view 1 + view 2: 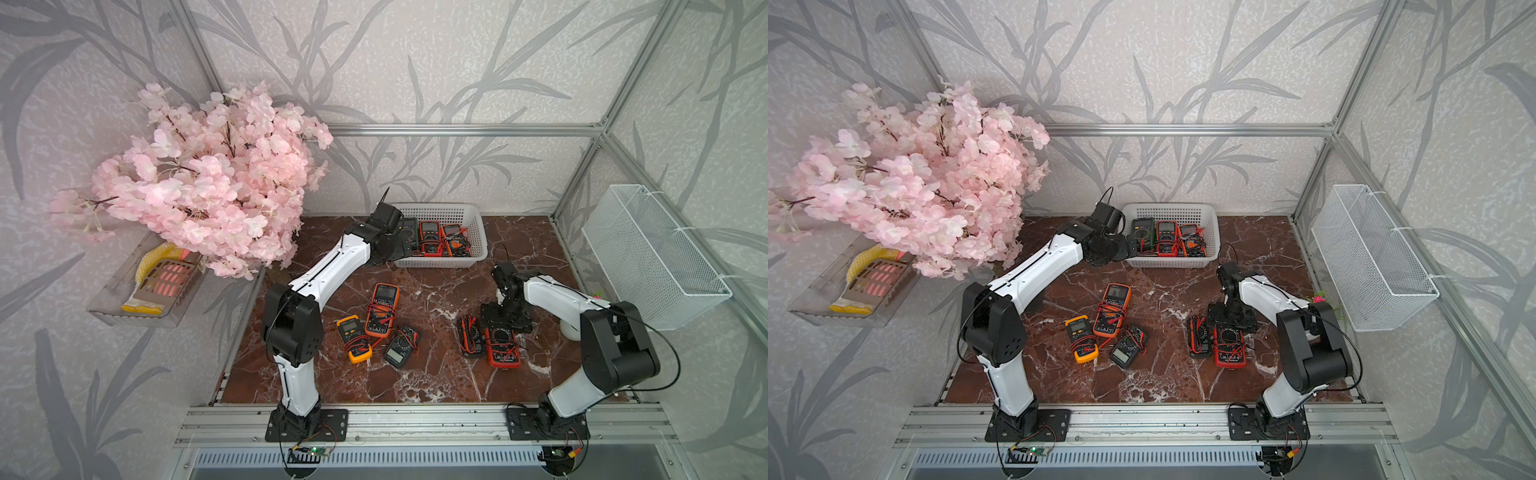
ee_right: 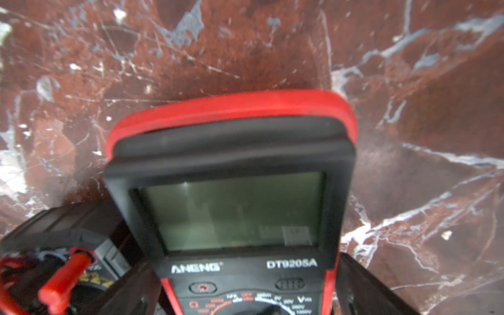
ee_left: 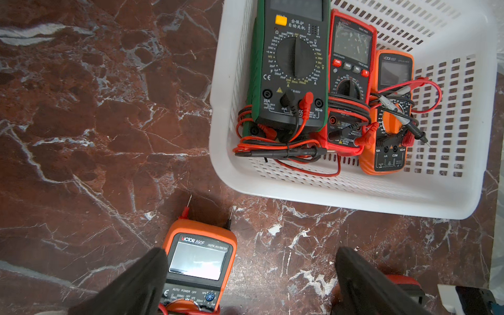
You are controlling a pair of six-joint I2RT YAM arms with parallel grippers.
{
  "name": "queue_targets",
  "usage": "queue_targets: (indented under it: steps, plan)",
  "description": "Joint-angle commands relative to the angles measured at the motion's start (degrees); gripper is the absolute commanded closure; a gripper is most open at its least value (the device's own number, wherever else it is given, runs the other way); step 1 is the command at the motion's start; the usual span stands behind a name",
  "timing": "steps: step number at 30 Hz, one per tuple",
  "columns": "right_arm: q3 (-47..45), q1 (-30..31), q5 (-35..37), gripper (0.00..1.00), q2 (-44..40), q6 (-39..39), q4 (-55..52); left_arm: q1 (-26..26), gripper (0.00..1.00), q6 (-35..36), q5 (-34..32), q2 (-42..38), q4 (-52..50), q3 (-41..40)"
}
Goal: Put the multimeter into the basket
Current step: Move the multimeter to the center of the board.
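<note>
The low white perforated basket (image 1: 440, 262) (image 1: 1171, 262) (image 3: 354, 201) stands at the back of the marble table and holds three multimeters: green-black (image 3: 291, 62), red (image 3: 349, 81) and orange (image 3: 390, 114). My left gripper (image 1: 405, 243) (image 1: 1131, 245) (image 3: 249, 272) hangs open by the basket's left end, nothing between its fingers. My right gripper (image 1: 505, 322) (image 1: 1229, 322) (image 2: 245, 294) is down over a red-and-black multimeter (image 1: 503, 347) (image 1: 1229, 349) (image 2: 234, 212) lying flat on the table. Its jaws stand open, one on each side of the meter's body.
A black multimeter (image 1: 469, 336) lies against the red one. Mid-table lie an orange multimeter (image 1: 382, 309), a yellow one (image 1: 353, 338) and a small dark one (image 1: 401, 347), leads tangled. A wire-mesh basket (image 1: 652, 257) hangs on the right wall. Pink blossoms (image 1: 208, 178) overhang the back left.
</note>
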Motion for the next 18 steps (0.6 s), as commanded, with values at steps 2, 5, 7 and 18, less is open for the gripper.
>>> queue_targets:
  steps: [2, 5, 7, 18]
  plan:
    - [0.6, 0.2, 0.1, 0.05, 3.6, 0.3, 1.1, -0.5, 0.0, -1.1, 0.5, -2.7, 1.2, -0.6]
    - [0.6, 0.2, 0.1, 0.12, 4.4, 0.2, 1.1, -0.5, 0.0, -1.3, 0.5, -2.9, 1.2, -0.7]
    - [0.7, 0.2, -0.1, 0.15, 6.3, 0.0, 1.3, -0.4, 0.0, -1.5, 0.3, -2.9, 1.2, -0.8]
    - [2.5, 0.1, 1.2, 0.37, 5.5, 0.7, 1.7, -0.5, 0.0, -1.8, 0.0, -3.0, 0.7, -1.2]
